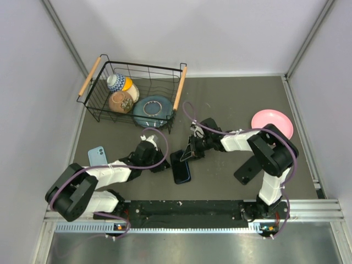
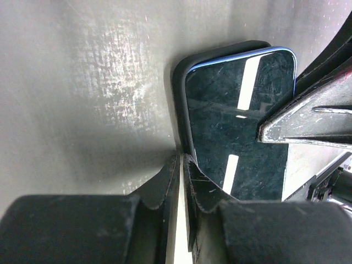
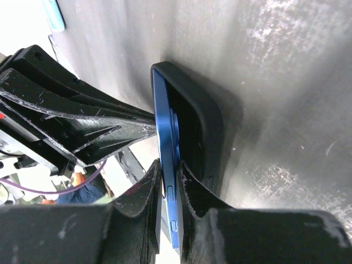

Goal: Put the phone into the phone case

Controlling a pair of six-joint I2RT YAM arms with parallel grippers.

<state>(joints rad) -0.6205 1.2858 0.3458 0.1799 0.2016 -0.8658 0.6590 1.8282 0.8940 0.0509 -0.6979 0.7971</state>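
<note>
Right wrist view: right claw (image 3: 170, 184) clamped on one long edge of the blue phone (image 3: 164, 137), which sits tilted, half into the black case (image 3: 206, 124) on the desk (image 3: 286, 82), long axis running straight away from that claw; left claw (image 2: 181, 170), opposite, looks pinched on the case rim.

Phone (image 1: 182, 169) sits partly in phone case (image 3: 203, 118), mid-table (image 1: 231, 99). Left gripper (image 2: 181, 162) on its left, right gripper (image 3: 169, 168) back-right. Basket (image 1: 144, 66) holding bowls (image 1: 121, 102) back-left, plate (image 1: 272, 122) far right.
</note>
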